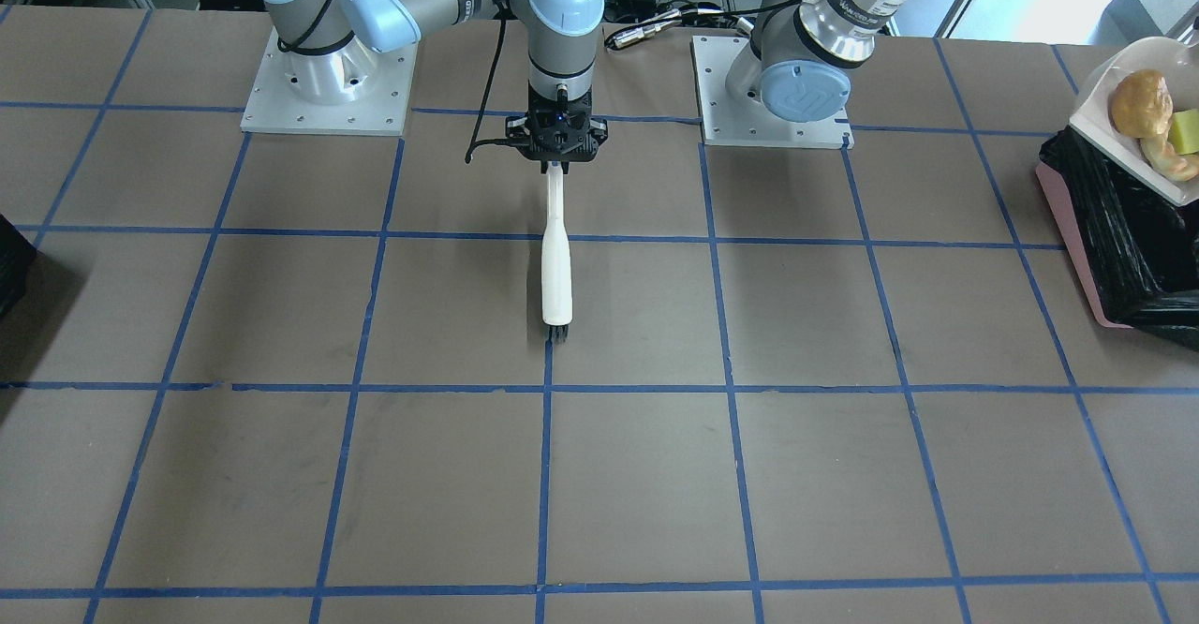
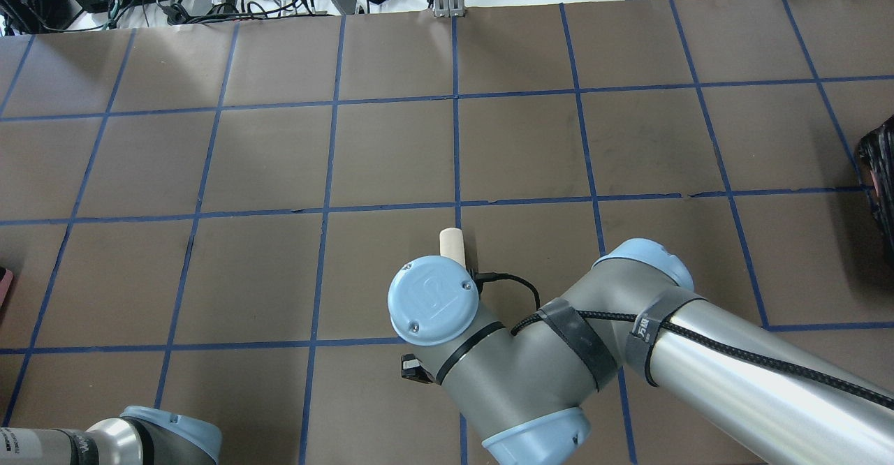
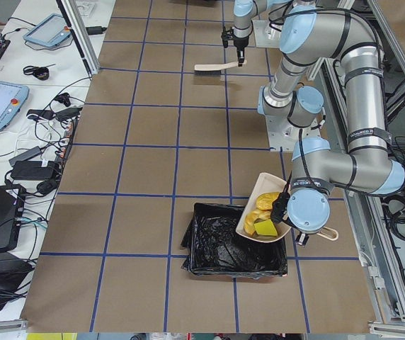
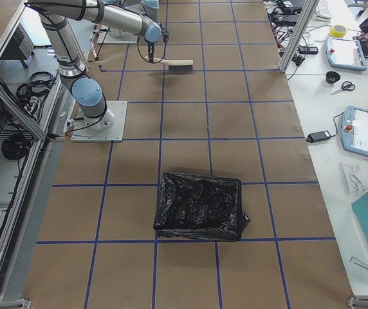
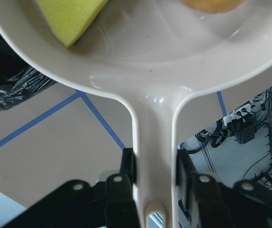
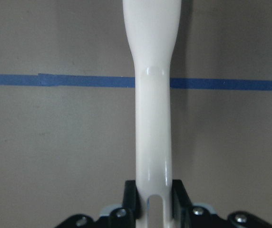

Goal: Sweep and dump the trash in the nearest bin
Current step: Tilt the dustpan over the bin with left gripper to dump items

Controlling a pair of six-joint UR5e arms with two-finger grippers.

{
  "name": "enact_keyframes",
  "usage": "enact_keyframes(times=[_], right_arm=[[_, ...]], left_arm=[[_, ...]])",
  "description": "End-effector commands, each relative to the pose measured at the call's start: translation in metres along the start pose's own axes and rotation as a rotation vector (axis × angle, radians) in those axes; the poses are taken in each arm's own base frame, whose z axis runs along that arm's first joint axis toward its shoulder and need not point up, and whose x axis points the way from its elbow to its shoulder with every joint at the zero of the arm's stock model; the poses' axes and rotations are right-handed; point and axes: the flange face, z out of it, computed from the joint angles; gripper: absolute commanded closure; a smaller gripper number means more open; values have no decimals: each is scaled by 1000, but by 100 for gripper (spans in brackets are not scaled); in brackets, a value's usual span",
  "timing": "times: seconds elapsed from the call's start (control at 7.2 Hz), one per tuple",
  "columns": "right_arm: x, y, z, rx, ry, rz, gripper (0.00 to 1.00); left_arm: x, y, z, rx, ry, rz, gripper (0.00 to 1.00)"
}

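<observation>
All three trash pieces, a golden-brown lump (image 1: pixel 1140 102), a yellow-green cube (image 1: pixel 1186 130) and a tan twist (image 1: pixel 1171 163), lie in a white dustpan (image 1: pixel 1098 111). The pan hangs tilted above the pink bin (image 1: pixel 1068 221), which is lined with a black bag (image 3: pixel 224 244). My left gripper (image 5: pixel 155 166) is shut on the dustpan's handle. In the left wrist view the cube (image 5: pixel 72 16) sits near the pan's upper left. At mid-table my right gripper (image 1: pixel 556 157) is shut on the handle of a white brush (image 1: pixel 556 268), bristles down on the paper.
A second black-lined bin (image 4: pixel 200 206) stands at the table's other end, at the right edge (image 2: pixel 881 172) of the overhead view. Both arm base plates (image 1: pixel 328 90) are bolted at the robot's side. Tablets and cables (image 3: pixel 4 99) lie on the bench beyond the table.
</observation>
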Motion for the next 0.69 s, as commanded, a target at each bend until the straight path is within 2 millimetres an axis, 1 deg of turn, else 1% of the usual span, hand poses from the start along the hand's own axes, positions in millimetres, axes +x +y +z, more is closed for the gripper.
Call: enact_keyframes(times=[0.0, 0.28, 0.42, 0.56], right_arm=[[0, 1, 2, -6, 5, 0, 100], [1, 0, 5, -16, 16, -1, 100], [1, 0, 6, -17, 17, 0, 100], [1, 0, 6, -17, 17, -1, 100]], left_arm=[[1, 15, -13, 0, 41, -75, 100], [-1, 26, -7, -71, 63, -255, 100], [0, 27, -7, -89, 64, -289, 100], [5, 23, -9, -100, 61, -362, 100]])
